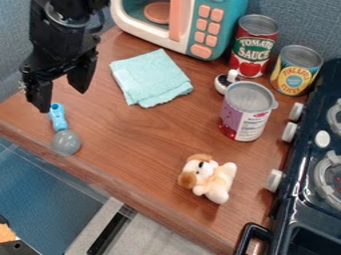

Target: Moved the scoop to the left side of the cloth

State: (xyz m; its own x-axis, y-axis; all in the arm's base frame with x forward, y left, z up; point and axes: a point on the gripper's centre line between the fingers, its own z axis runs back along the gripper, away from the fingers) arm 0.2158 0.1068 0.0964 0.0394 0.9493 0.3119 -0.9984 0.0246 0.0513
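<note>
Item: one blue-handled, grey-bowled scoop (66, 142) is laid on the counter (146, 144) left of the folded cloth (150, 78), while one claw (63, 98), spread and empty, is held near its far end, presumably to grasp it there.

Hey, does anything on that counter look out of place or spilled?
I see no spill. The stuffed dog looks slightly odd, lying among kitchen things, and the scoop lies rather close to the edge of the counter.
</note>
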